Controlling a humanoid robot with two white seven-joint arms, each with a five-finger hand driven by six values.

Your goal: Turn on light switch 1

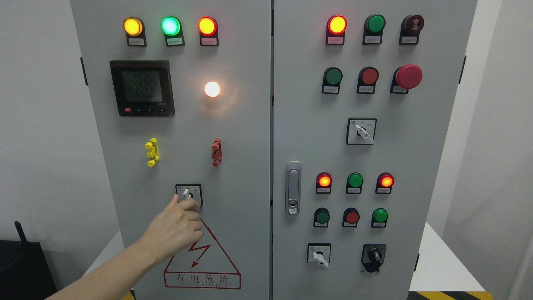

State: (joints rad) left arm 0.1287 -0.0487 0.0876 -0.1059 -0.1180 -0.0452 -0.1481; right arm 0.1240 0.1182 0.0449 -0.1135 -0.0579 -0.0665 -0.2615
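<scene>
The left hand (177, 229) is pinching the rotary switch (188, 194) low on the left cabinet door (183, 258), its fingers (186, 204) apparently closed around the knob. The white lamp (212, 89) above is glowing, so letting go probably comes next.

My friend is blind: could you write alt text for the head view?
The left hand grips a rotary switch low on the left door of a grey cabinet; a white lamp glows above it.

Matt grey painted metal cabinet (241, 125); glossy plastic lamps (170, 26), upper left; shiny metal door handle (293, 187), centre.
</scene>
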